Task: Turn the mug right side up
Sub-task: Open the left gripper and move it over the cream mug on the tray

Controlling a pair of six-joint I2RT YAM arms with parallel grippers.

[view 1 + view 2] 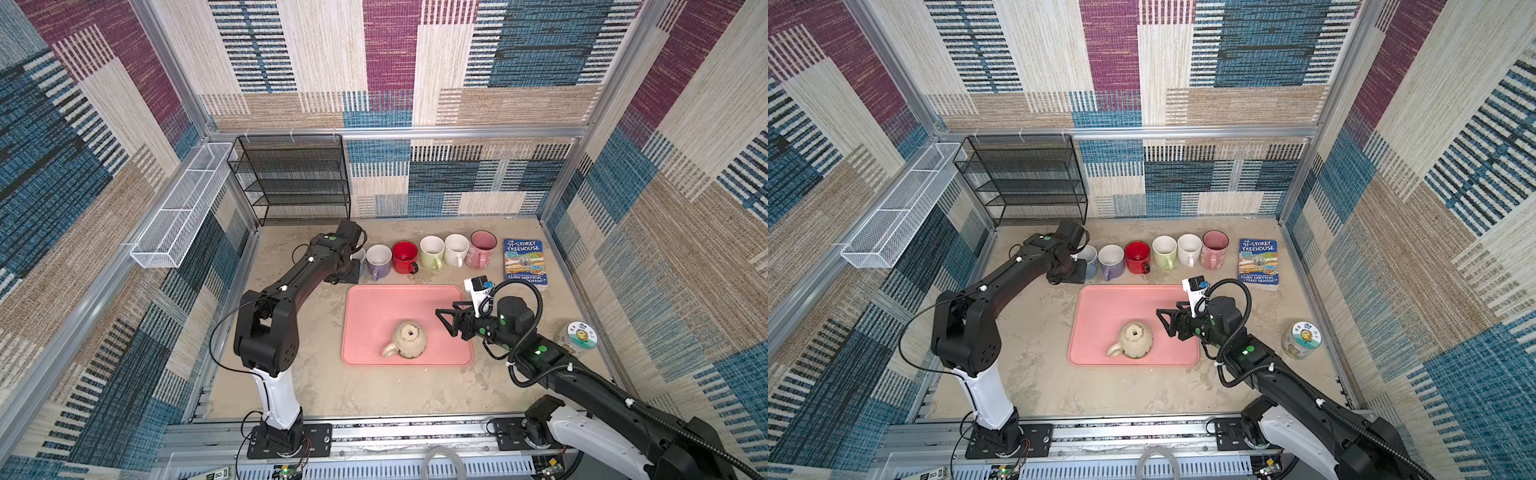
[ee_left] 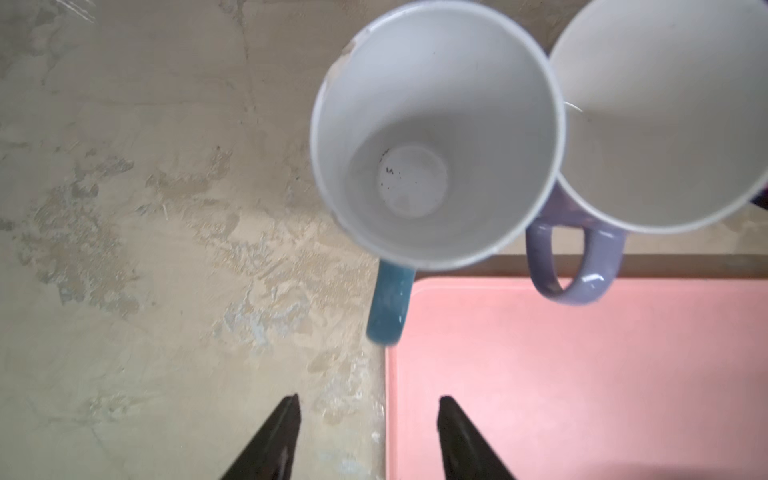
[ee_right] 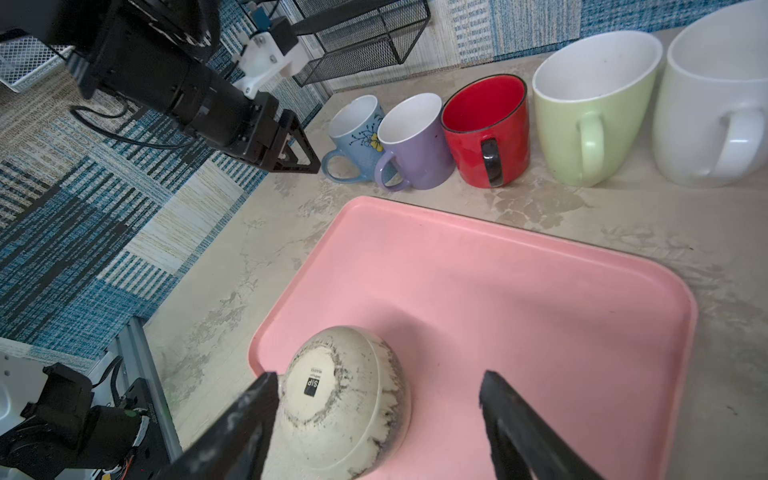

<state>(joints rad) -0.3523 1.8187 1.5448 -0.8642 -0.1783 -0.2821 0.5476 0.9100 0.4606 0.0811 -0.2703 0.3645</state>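
A cream mug (image 1: 409, 338) (image 1: 1134, 340) stands upside down on the pink tray (image 1: 374, 307) (image 1: 1108, 303), near its front edge, with the handle towards the front left. The right wrist view shows its base, with a small label, facing up (image 3: 345, 407). My right gripper (image 1: 446, 322) (image 1: 1165, 323) (image 3: 378, 376) hovers just right of the mug, open and holding nothing. At the back left, my left gripper (image 1: 343, 276) (image 2: 369, 398) points down over the tray's corner (image 2: 582, 374), open and empty, beside an upright blue mug (image 2: 432, 133) (image 3: 355, 129).
Behind the tray runs a row of upright mugs: purple (image 1: 378, 259), red (image 1: 405, 257), green (image 1: 432, 251), white (image 1: 456, 249), pink (image 1: 483, 247). A book (image 1: 524, 261) lies at the back right and a round tin (image 1: 582, 337) at the right. A black wire rack (image 1: 291, 178) stands in the back left corner.
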